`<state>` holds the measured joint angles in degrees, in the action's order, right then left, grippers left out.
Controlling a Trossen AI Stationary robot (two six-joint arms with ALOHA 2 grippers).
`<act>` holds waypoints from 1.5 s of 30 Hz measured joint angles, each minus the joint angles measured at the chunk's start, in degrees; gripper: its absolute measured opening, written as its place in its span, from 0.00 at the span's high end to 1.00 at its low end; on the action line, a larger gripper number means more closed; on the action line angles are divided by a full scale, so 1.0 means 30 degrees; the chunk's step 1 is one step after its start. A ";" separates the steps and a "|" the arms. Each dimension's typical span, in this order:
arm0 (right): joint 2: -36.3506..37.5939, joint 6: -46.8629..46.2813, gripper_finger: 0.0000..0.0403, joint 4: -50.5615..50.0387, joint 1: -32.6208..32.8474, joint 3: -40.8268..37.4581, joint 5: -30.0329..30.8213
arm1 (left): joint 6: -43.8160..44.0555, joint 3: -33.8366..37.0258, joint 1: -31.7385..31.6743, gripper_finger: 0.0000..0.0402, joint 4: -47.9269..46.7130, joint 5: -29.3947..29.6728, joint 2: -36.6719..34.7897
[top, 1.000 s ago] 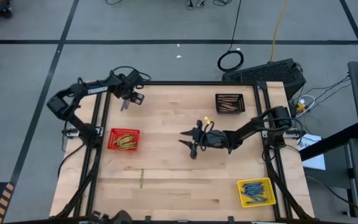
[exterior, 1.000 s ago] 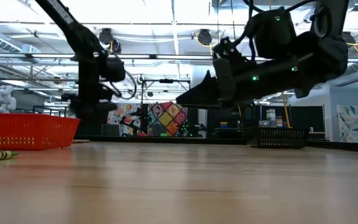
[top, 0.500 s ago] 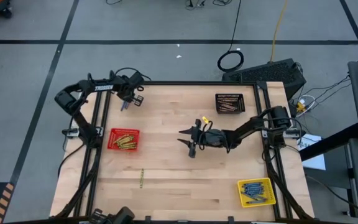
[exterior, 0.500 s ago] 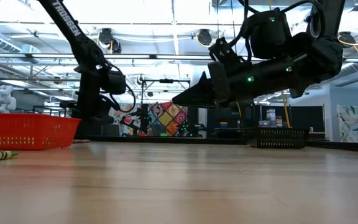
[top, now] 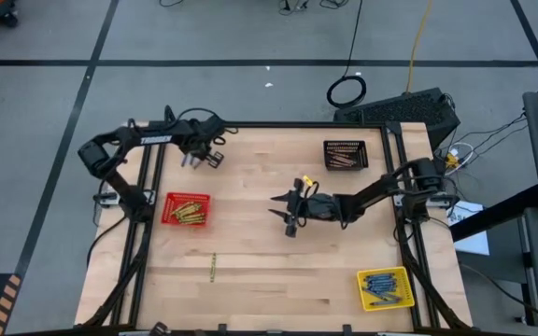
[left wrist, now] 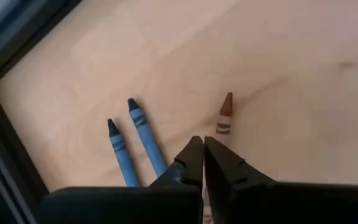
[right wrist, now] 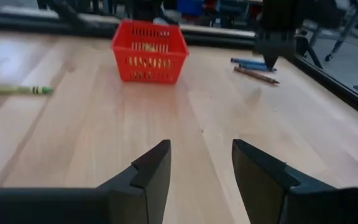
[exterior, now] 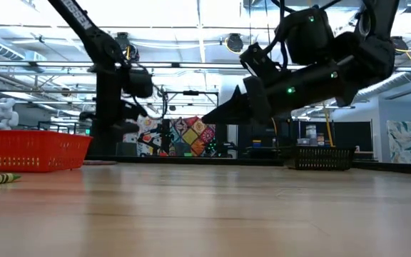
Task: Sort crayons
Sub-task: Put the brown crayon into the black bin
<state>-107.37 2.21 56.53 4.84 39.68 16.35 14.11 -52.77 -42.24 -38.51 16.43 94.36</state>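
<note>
While the left gripper (top: 197,159) sits over the far-left corner of the table (top: 250,233), I see its jaws pressed together in the left wrist view, tips meeting with no gap. Can't confirm anything is pinched: a brown crayon (left wrist: 224,115) lies just beside the closed tips and runs under them, but the tips look empty.

Two blue crayons (left wrist: 132,143) lie side by side next to the brown one, all three near the table's dark edge rail (left wrist: 5,124). From the right wrist view the same small cluster shows under the left arm's fingers.

Right gripper (top: 288,222) hangs above mid-table, clear of the surface in the low view. Its jaws stand apart, nothing between them; bare wood shows through the gap in its own wrist view.

Other crayons:
- Yellow/gold ones piled in the red basket (top: 186,209) by the left edge.
- Blue ones in the yellow basket (top: 386,288) at the near-right corner.
- Brownish ones in the black basket (top: 345,155) toward the far-right corner.
- One loose yellow-green crayon (top: 213,267) lying flat on the wood, nearer the front edge than the red basket, touching nothing.
</note>
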 joint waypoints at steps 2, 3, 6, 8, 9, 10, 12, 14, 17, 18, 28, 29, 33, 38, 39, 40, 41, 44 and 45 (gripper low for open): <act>0.0626 0.0139 0.62 -0.1328 -0.0044 0.0000 0.0033 | 0.0007 0.0000 0.0474 0.98 -0.0139 0.0000 -0.0651; 0.0975 0.0147 0.62 -0.2057 -0.0087 0.0000 0.0042 | 0.0001 0.0000 0.0688 0.98 -0.0243 0.0000 -0.0990; 0.1887 0.0146 0.62 -0.3974 -0.0263 0.0000 0.0084 | -0.0762 0.0000 0.1227 0.98 -0.0373 -0.0151 -0.1659; 0.2196 0.0035 0.62 -0.4729 -0.0373 0.0000 0.0090 | -0.1773 0.0000 0.1393 0.97 -0.0365 -0.1099 -0.1758; 0.2258 -0.0048 0.62 -0.4902 -0.0411 0.0000 0.0084 | -0.2101 0.0000 0.1391 0.95 -0.0309 -0.1802 -0.1761; 0.2266 -0.0099 0.62 -0.4946 -0.0430 0.0000 0.0076 | -0.2432 0.0000 0.1382 0.93 -0.0251 -0.2596 -0.1733; 0.2266 -0.0017 0.62 -0.5365 -0.0430 0.0000 0.0054 | -0.2934 0.0000 0.1385 0.87 0.0000 -0.3849 -0.1537; 0.2577 0.0148 0.62 -0.6502 -0.0415 -0.0005 0.0065 | -0.3042 0.0000 0.1398 0.79 0.0098 -0.4337 -0.1342; 0.4132 0.0125 0.62 -0.9364 -0.0360 -0.0015 0.0207 | -0.3031 0.0000 0.1391 0.65 0.0194 -0.4369 -0.1065; 0.4805 0.0046 0.62 -1.0539 -0.0357 -0.0015 0.0520 | -0.3019 0.0004 0.1391 0.62 0.0229 -0.4371 -0.0972; 1.0651 -0.0678 0.62 -1.8743 0.0034 -0.0007 0.2104 | -0.2390 0.0568 0.2675 0.50 0.2634 -0.4861 -0.0509; 1.1310 -0.1037 0.62 -1.9605 0.0198 -0.0007 0.2144 | -0.2095 0.0758 0.2829 0.50 0.2786 -0.4899 -0.0509; 1.3496 -0.2627 0.62 -2.2394 0.0907 -0.0007 0.3067 | -0.1614 0.1624 0.3362 0.50 0.3310 -0.4962 -0.0350; 1.4566 -0.3346 0.62 -2.2990 0.1728 -0.0007 0.4618 | -0.0787 0.2231 0.3981 0.57 0.4981 -0.4825 -0.0250; 1.4605 -0.3355 0.62 -2.3031 0.1832 -0.0007 0.4625 | -0.0679 0.2225 0.4070 0.60 0.5122 -0.4823 -0.0191; 1.4608 -0.3358 0.62 -2.3097 0.1934 -0.0015 0.4623 | -0.0508 0.2226 0.4141 0.64 0.5143 -0.4816 -0.0184; 1.4608 -0.3399 0.62 -2.3145 0.2069 -0.0015 0.4623 | -0.0378 0.2224 0.4176 0.68 0.5167 -0.4829 -0.0136; 1.4629 -0.3788 0.62 -2.2606 0.2340 -0.0648 0.4619 | -0.0322 0.2186 0.4264 0.82 0.5192 -0.4948 0.0066; 1.4613 -0.4046 0.62 -2.2119 0.2389 -0.1130 0.4578 | -0.0368 0.2186 0.4279 0.87 0.5177 -0.4961 0.0066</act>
<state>-63.53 -9.92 -9.82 12.01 36.29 30.08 13.01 -46.22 -29.40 -22.98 1.54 94.56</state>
